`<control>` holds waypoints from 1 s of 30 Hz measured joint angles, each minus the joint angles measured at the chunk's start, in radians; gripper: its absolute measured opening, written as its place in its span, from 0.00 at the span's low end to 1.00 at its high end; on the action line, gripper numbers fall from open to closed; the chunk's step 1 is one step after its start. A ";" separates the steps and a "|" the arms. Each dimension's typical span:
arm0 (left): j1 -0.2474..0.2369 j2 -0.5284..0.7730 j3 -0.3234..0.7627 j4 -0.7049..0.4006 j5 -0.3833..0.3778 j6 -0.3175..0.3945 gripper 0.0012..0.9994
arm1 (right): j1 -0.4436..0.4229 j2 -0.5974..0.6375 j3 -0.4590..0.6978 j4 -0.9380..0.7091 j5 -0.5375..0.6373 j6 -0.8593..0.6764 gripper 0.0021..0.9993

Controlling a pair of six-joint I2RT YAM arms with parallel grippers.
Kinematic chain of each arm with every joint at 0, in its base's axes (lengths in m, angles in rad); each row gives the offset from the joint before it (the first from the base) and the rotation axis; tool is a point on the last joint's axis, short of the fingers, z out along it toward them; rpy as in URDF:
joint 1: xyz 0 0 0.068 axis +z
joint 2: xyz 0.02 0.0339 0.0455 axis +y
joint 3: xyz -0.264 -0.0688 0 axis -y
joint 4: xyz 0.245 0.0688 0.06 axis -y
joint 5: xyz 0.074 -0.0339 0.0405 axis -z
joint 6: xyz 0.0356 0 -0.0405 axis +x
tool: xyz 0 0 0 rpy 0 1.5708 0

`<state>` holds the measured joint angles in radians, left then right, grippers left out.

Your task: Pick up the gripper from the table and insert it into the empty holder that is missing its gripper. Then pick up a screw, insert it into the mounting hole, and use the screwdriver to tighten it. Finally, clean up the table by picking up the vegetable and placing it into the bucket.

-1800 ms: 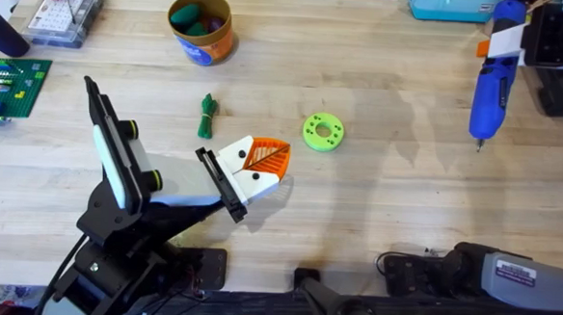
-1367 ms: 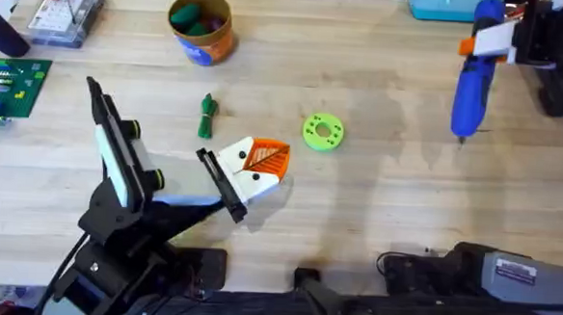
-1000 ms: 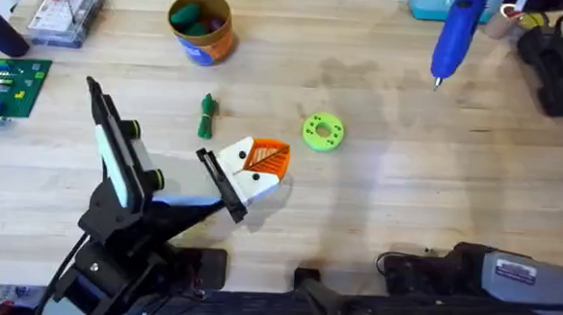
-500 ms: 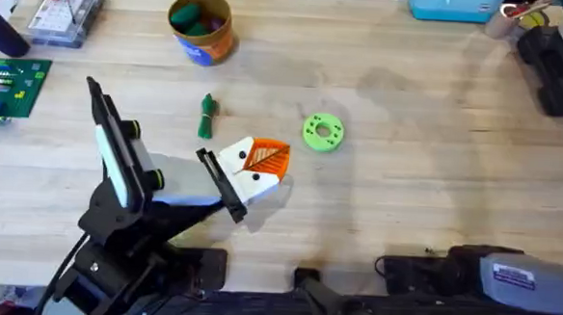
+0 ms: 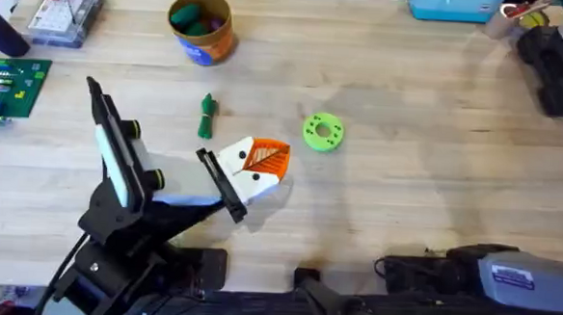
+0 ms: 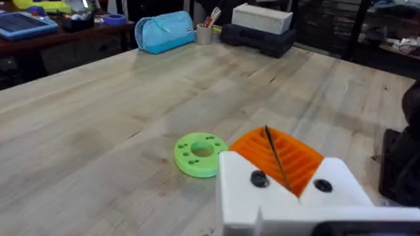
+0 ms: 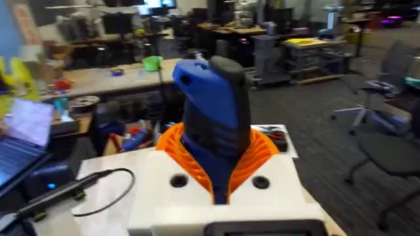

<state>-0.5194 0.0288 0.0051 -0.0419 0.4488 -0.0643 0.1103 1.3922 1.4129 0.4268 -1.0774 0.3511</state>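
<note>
Your right gripper (image 7: 216, 149) is clamped on the screwdriver (image 7: 213, 105): the blue body sits squeezed between the two orange pads (image 7: 172, 145). The wrist view has the room's desks and chairs behind it rather than the table.

Your left gripper (image 5: 262, 160) lies low over the table (image 5: 406, 183), near the middle. In its wrist view the orange pads (image 6: 298, 160) are pressed together with just a thin dark line between them, and you have nothing in them. The black holder (image 5: 219, 184) sits right behind the white fingers.

You'll find the vegetable (image 5: 206, 116) flat on the wood, near the left gripper on its far side, between it and the bucket (image 5: 201, 27). The bucket stands upright near the far edge, with green and other coloured pieces inside. A lime ring (image 5: 322, 132) lies to the right of the vegetable, apart from it and just off the left gripper's tip (image 6: 199, 154).
</note>
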 joint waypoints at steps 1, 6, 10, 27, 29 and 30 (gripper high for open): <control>0.000 0.000 0.000 0.000 0.000 0.000 0.02 | 0.018 0.000 0.000 0.004 -0.005 0.008 0.06; 0.000 0.000 0.000 0.000 0.000 0.000 0.02 | 0.113 0.002 0.000 0.058 -0.020 0.027 0.06; 0.000 0.000 0.000 0.000 0.000 0.000 0.02 | 0.188 0.003 0.001 0.066 -0.025 0.032 0.06; 0.000 0.000 0.000 -0.001 0.000 0.000 0.02 | 0.329 0.019 0.003 0.120 -0.182 -0.011 0.06; 0.000 0.000 0.000 -0.001 0.000 0.000 0.02 | 0.341 0.019 -0.003 0.123 -0.188 -0.018 0.06; 0.000 0.000 0.000 -0.001 0.000 0.000 0.02 | 0.345 0.019 -0.009 0.126 -0.190 -0.020 0.06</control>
<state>-0.5194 0.0288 0.0051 -0.0433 0.4488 -0.0646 0.4556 1.4113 1.4044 0.5530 -1.2675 0.3311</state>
